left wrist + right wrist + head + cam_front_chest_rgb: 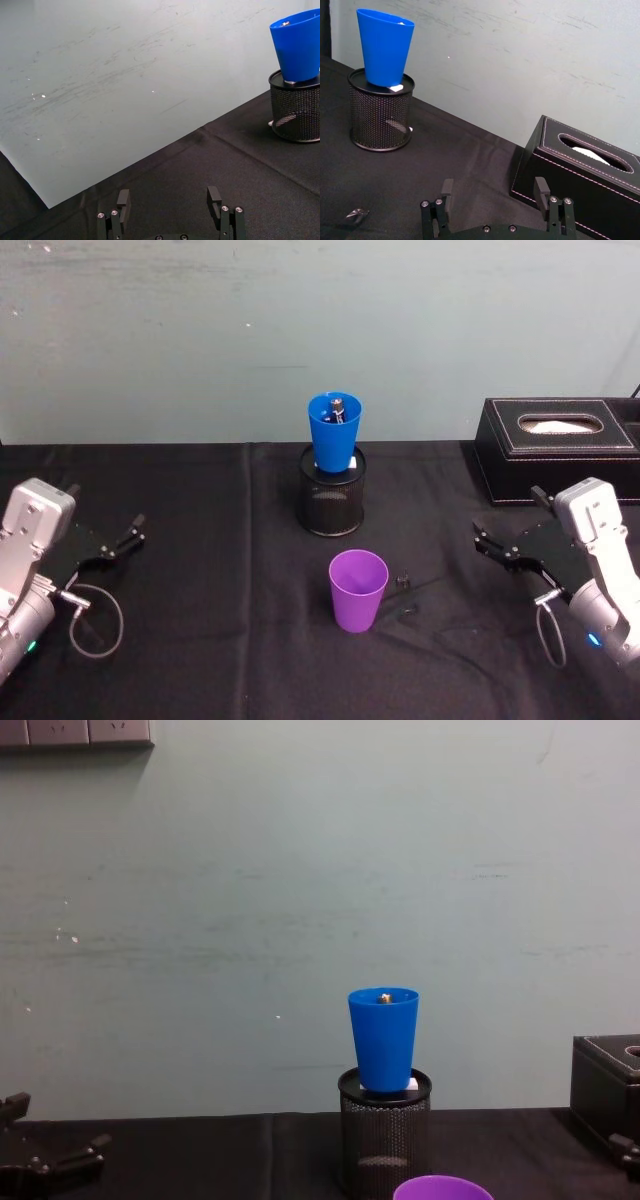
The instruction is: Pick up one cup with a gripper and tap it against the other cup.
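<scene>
Now you see the left gripper (pixel 168 197) and right gripper (pixel 494 186) both spread open; the purple cup (pixel 358 588) stands near the blue cup (pixel 334 430), which sits on a mesh holder (pixel 333 502).

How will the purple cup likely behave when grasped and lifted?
The purple cup looks like thin, smooth plastic and seems empty: probably light, perhaps slippery. It stands upright on its narrower base, so a sideways nudge could tip it and set it rolling. Its taper may let it slide downward out of a squeeze.

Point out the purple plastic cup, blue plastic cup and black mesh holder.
purple plastic cup (pixel 358 608): head view, side wall.
blue plastic cup (pixel 335 445): head view, side wall.
black mesh holder (pixel 333 505): head view, front mesh.
</scene>
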Robot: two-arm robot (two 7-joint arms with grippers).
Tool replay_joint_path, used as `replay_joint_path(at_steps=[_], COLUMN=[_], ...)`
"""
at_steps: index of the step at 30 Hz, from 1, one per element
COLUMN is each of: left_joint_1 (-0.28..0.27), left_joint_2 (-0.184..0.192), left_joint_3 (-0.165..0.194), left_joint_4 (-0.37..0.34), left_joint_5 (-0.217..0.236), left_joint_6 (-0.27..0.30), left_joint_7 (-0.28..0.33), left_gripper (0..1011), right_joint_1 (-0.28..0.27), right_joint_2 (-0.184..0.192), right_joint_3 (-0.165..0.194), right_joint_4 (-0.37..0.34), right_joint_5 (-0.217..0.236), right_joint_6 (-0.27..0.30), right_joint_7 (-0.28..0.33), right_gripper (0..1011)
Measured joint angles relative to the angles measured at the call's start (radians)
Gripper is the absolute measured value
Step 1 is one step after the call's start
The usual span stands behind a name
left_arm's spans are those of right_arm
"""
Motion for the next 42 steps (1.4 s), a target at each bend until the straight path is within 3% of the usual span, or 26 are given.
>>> replay_joint_path(at_steps=[42], left_joint_1=[0.000], left_joint_2=[0.000], left_joint_3=[0.000], left_joint_4=[0.000], left_joint_5=[0.000], left_joint_6=[0.000], left_joint_7=[0.000], left_gripper=[1000], right_joint_1=[0.000], right_joint_2=[0.000], right_joint_3=[0.000], right_joint_4=[0.000], right_joint_5=[0.000], right_joint_6=[0.000], right_joint_7=[0.000], right_gripper=[1003])
